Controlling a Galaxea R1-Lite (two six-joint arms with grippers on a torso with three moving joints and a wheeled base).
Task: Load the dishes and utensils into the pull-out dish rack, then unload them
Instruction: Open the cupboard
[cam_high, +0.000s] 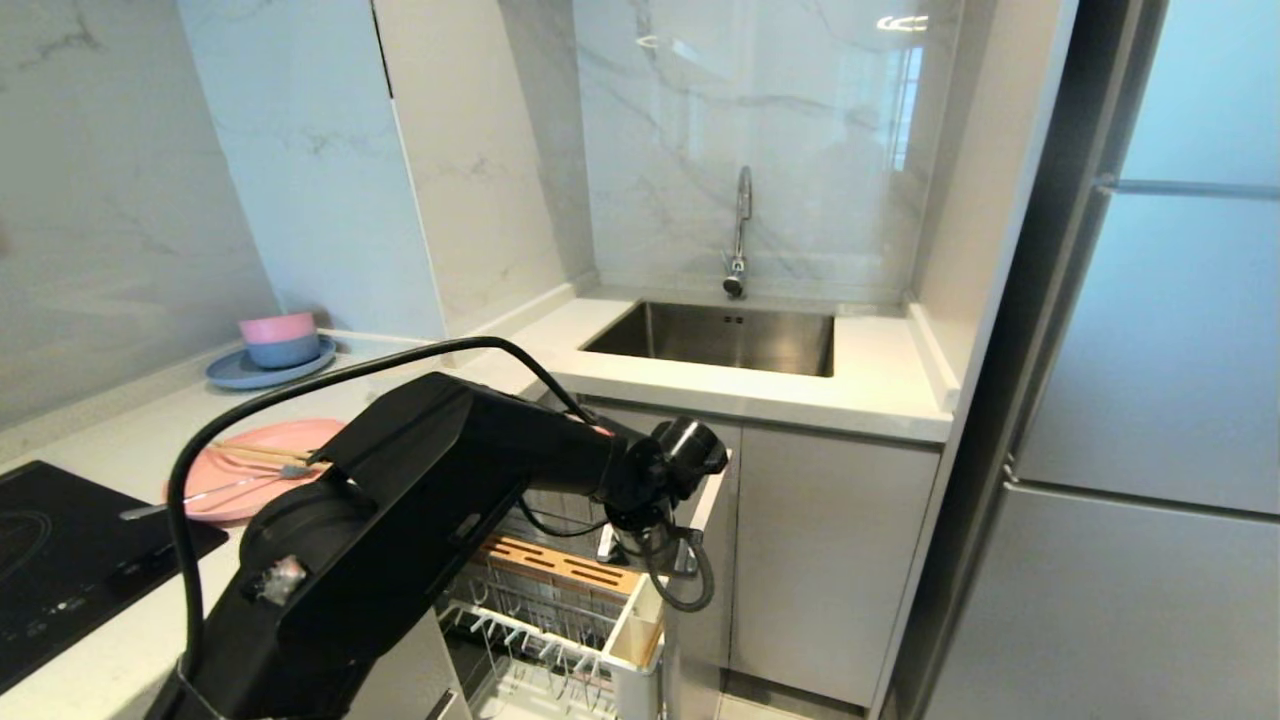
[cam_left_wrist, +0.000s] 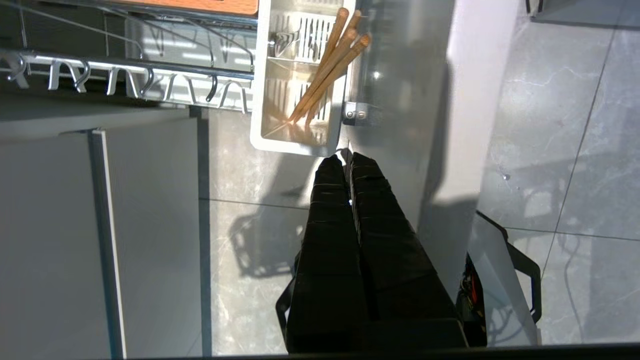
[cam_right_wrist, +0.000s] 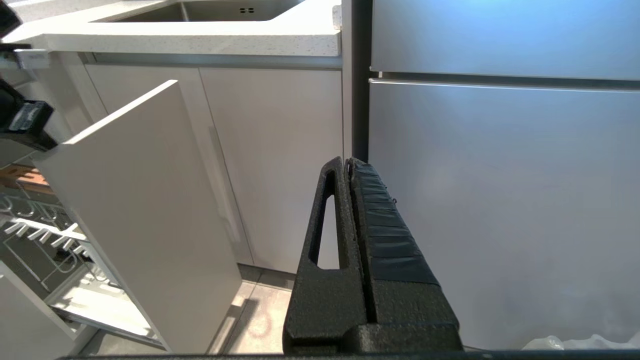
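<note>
On the pale stone counter (cam_high: 120, 640) at my far left lay the large flat salmon-pink round plate (cam_high: 262, 470), with a second pair of light wooden chopsticks (cam_high: 262, 453) and the slim silver-handled metal spoon (cam_high: 215, 489) resting across it, their long axes running roughly along the counter edge. My left gripper (cam_left_wrist: 346, 161) hung over the pulled-out chrome wire dish rack (cam_high: 545, 625), jaws clenched on nothing, just beside the white rectangular utensil cup (cam_left_wrist: 260, 100), where long wooden chopsticks (cam_left_wrist: 327, 67) leaned at a slant, tips down. I judged the plate and spoon lay back to my left, nearer this arm. My right gripper (cam_right_wrist: 348, 165) sat parked, jaws pressed together and empty, facing the grey cabinet door (cam_right_wrist: 280, 150) and the steel fridge (cam_right_wrist: 500, 200)
</note>
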